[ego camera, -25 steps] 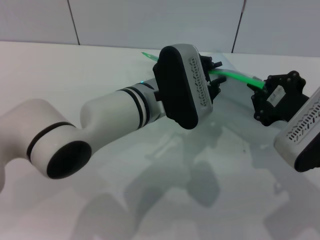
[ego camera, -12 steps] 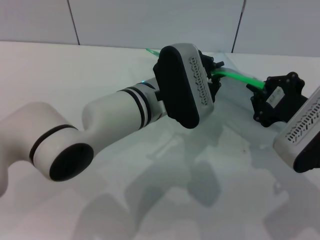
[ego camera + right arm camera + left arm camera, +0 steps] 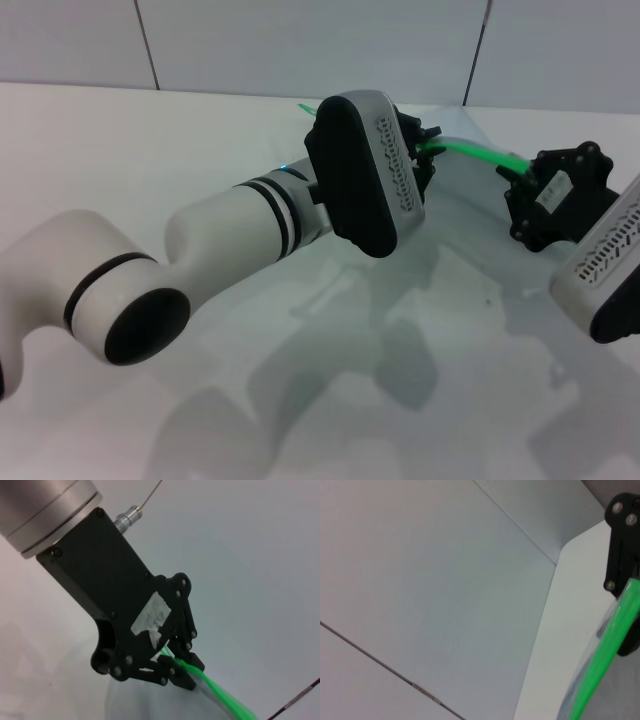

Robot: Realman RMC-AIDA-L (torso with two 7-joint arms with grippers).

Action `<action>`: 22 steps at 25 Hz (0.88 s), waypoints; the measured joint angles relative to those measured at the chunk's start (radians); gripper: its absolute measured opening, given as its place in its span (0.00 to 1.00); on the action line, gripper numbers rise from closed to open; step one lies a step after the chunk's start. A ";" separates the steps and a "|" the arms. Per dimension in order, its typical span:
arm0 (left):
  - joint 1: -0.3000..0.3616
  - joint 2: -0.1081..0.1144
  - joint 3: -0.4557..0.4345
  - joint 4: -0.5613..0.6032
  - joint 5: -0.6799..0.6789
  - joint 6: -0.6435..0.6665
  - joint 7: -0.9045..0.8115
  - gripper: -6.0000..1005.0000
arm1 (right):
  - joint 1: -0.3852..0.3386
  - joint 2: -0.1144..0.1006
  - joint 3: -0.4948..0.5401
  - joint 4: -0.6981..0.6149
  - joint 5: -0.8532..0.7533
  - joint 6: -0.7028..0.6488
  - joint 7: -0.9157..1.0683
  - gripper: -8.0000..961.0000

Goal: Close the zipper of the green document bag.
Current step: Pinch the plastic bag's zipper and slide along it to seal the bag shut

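Zipper, a thin bright green plastic strip (image 3: pixel 478 153), runs in the head view from the left gripper (image 3: pixel 425 150) at 1 o'clock to the right gripper (image 3: pixel 520 185) at 2 o'clock, raised above the white table (image 3: pixel 150 150). The translucent pale plastic document bag (image 3: pixel 470 260) hangs beneath it. Right fingers: closed on the strip. Left wrist view: green strip beside a black finger (image 3: pixel 620 545). Right wrist view: left gripper's fingers clenched on the strip.

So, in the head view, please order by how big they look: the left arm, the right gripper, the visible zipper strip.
1. Left arm, by far the largest, as it is nearest the camera.
2. Right gripper.
3. Zipper, a thin green strip, partly hidden.
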 joint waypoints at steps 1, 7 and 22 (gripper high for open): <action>0.002 -0.001 -0.003 0.000 0.000 0.000 0.005 0.13 | -0.001 0.000 0.001 -0.001 0.000 0.000 0.000 0.06; 0.005 -0.001 -0.020 0.001 -0.004 -0.008 0.010 0.12 | -0.005 0.000 0.003 -0.005 0.000 0.000 0.000 0.06; 0.009 -0.002 -0.035 0.024 -0.010 0.002 0.010 0.11 | -0.020 0.000 0.014 -0.022 -0.003 0.000 -0.003 0.06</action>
